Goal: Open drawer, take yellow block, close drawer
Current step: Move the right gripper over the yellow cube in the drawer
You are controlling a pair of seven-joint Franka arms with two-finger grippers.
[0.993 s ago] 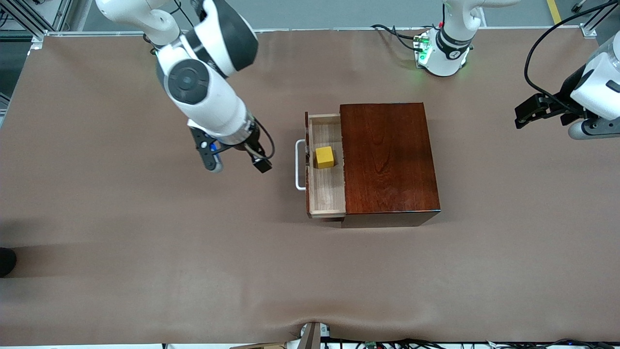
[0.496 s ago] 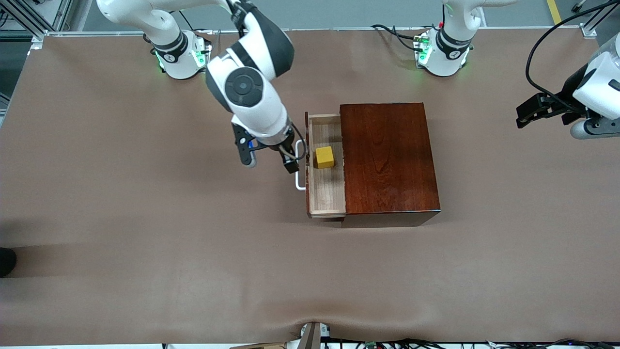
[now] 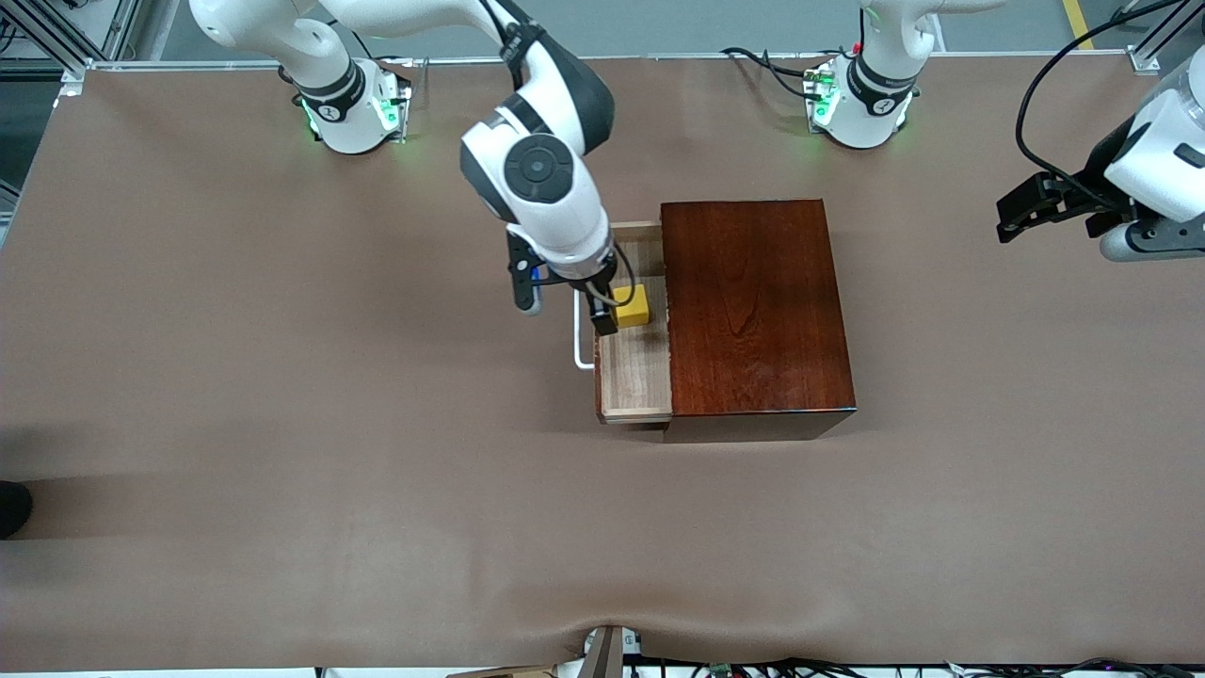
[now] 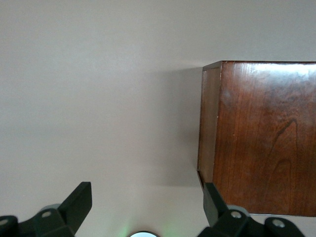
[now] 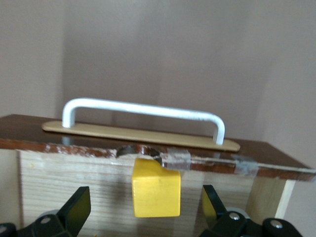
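The drawer (image 3: pixel 636 379) stands pulled out of the dark reddish-brown box (image 3: pixel 753 301), toward the right arm's end of the table, its white handle (image 3: pixel 581 331) in front. The yellow block (image 3: pixel 636 306) lies on the pale wood floor of the drawer. My right gripper (image 3: pixel 566 314) hangs open over the drawer's front edge and handle. In the right wrist view the yellow block (image 5: pixel 155 194) shows between the wide-apart fingers of the right gripper (image 5: pixel 144 210), untouched, with the handle (image 5: pixel 143 110) past it. My left gripper (image 3: pixel 1028 209) waits open over the table at the left arm's end.
The brown table cover (image 3: pixel 282 452) stretches all round the box. The left wrist view shows the box's back corner (image 4: pixel 261 143) and bare table under the left gripper (image 4: pixel 146 206). Both arm bases stand along the table's farthest edge.
The right arm has swung from over bare table toward the box and now hangs over the drawer's front and the block, gripper still open. The left arm has barely shifted.
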